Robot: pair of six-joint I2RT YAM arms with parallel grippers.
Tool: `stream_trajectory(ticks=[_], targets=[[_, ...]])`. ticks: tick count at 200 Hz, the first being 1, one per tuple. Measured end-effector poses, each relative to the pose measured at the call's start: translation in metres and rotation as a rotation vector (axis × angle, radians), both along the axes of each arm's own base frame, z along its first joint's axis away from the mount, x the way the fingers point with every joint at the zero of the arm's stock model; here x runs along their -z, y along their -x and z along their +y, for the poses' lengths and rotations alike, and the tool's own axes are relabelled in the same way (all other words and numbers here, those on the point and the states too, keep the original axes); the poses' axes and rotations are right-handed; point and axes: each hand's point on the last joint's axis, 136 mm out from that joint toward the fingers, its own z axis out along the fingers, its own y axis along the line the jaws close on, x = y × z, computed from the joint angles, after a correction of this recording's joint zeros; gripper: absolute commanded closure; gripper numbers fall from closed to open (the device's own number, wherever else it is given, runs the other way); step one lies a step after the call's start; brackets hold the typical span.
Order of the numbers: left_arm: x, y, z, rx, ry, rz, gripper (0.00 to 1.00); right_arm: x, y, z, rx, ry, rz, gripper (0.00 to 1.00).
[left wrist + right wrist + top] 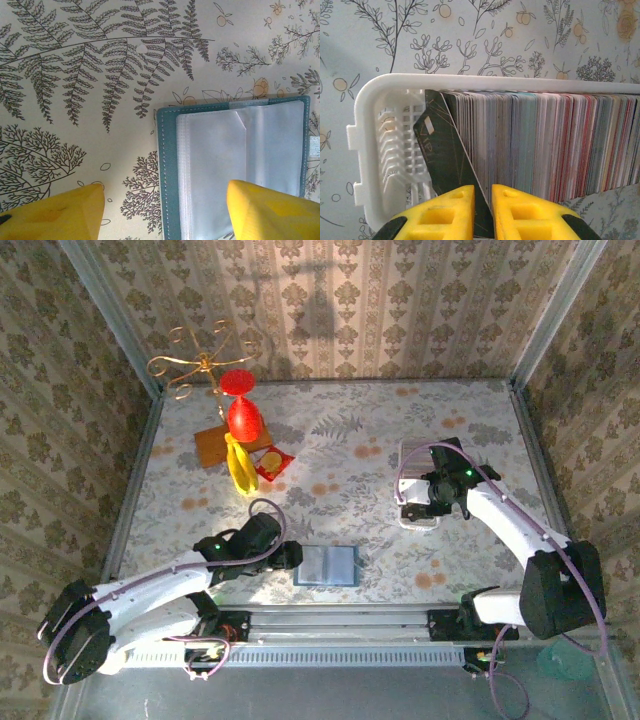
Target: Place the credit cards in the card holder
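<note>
Lying open on the table (400,420) close to its near edge, about midway between the two arm bases, the holder (328,565) is seen nearly whole from above. In the left wrist view its right and near parts are cut off by the frame and covered by one yellow finger. Clear sleeves (250,145) are seen inside it, and whether any card sits in them cannot be made out. The left gripper (165,195) is spread open, with one finger (55,215) over bare cloth beside the holder's stitched edge and the other over the sleeves. Both fingers are cut off at the bottom of that view, and whether they touch the surface cannot be told.

At the right of the table the right gripper (425,502) is set over a white tray (470,81), whose middle is hidden from above by the wrist. A tight row of cards (545,145) is stood on edge in the tray, and its right end is cut off by the frame. One dark card (442,150) is tilted away from the row into the empty slotted end of the tray. Its lower part is hidden between the fingers, which stand nearly together on either side of it; whether it is pinched cannot be told.

A broad stretch of bare cloth is left between holder and tray. The far left corner is taken up by a gold wire stand (190,365), a red goblet (240,405), a yellow object (240,465), a brown board (212,445) and a small packet (273,462), all well apart from the right arm. The table is edged by metal rails at left and right, and the right arm's base is set well in from the right rail
</note>
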Motion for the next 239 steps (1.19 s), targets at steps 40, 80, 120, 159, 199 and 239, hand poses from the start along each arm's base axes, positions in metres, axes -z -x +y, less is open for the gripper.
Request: stream_trajectory(ticks=[40,80,120,159,199,239], targets=[[0.001,0.000,0.000,0.000,-0.001,0.001,0.34,0.003,-0.002,-0.002,0.000,0.016,0.002,0.37],[0.001,0.000,0.000,0.000,-0.001,0.001,0.35,0.003,-0.005,-0.004,-0.006,0.031,-0.011,0.36],[0.001,0.000,0.000,0.000,-0.001,0.000,0.35,0.011,-0.010,-0.009,-0.011,0.076,-0.008,0.43],[0.000,-0.001,-0.001,0.000,0.002,-0.001,0.36,0.015,-0.012,-0.015,-0.007,0.113,-0.001,0.61],[0.000,-0.001,-0.001,0.000,0.004,-0.003,0.36,0.015,-0.011,-0.018,-0.010,0.136,-0.002,0.77],[0.000,-0.001,-0.002,0.000,0.004,-0.004,0.37,0.010,-0.007,-0.020,-0.011,0.140,-0.005,0.82]])
